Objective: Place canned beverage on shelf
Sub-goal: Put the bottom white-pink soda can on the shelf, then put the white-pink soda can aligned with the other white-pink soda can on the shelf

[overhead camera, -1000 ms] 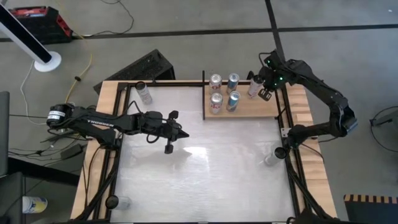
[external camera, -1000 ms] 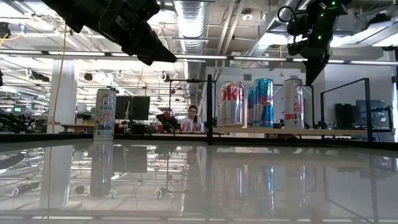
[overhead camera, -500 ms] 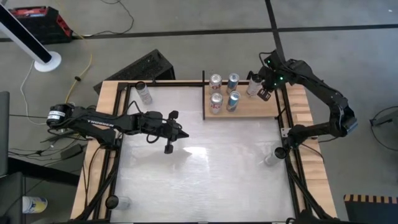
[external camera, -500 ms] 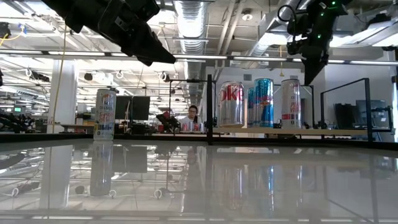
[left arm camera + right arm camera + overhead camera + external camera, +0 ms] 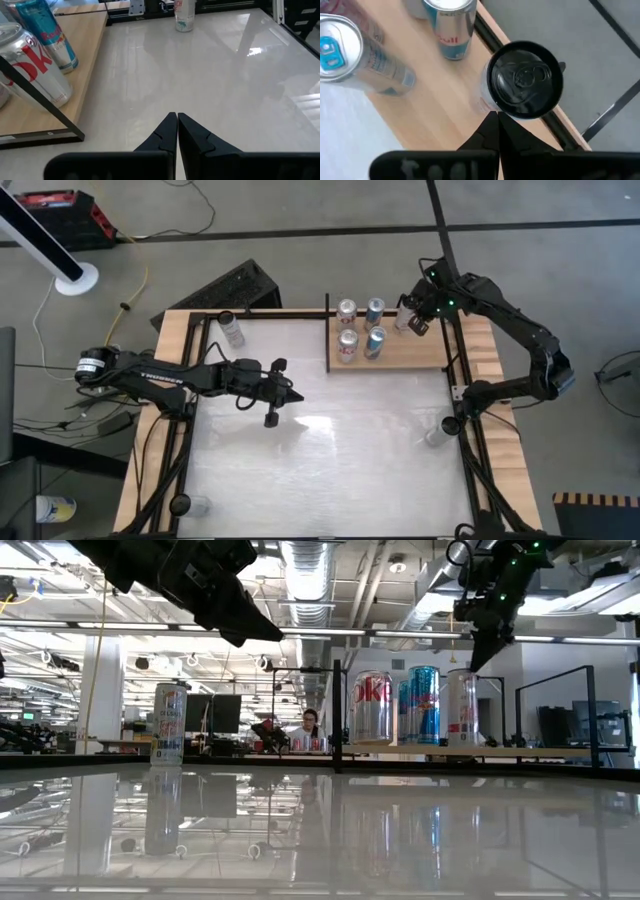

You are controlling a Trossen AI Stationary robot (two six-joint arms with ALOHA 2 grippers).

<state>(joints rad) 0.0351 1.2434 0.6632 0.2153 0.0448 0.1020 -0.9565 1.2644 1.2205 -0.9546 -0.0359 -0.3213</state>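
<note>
Shelf: the flat light-brown wooden shelf [image 5: 400, 352] with thin black end rails carries five upright cans, two silver-and-red, two blue-and-silver, and a slim silver can with a dark top [image 5: 406, 317] at its far right corner.
Right gripper: the right gripper [image 5: 421, 326] hangs just above and beside that dark-topped can [image 5: 525, 82], fingers pressed together, pinching nothing; the can stands free on the wood.
Left gripper: the left gripper [image 5: 292, 395] hovers over the middle of the white tabletop [image 5: 330, 450], fingers [image 5: 170, 131] pressed together, empty, waiting.
Done: by the look of it, this can is delivered and let go.
Left: a white-labelled can [image 5: 232, 330] stands at the table's far left corner, well apart from the shelf; two more pale items, too small to identify, sit at the right edge and near-left corner. More runs likely.
</note>
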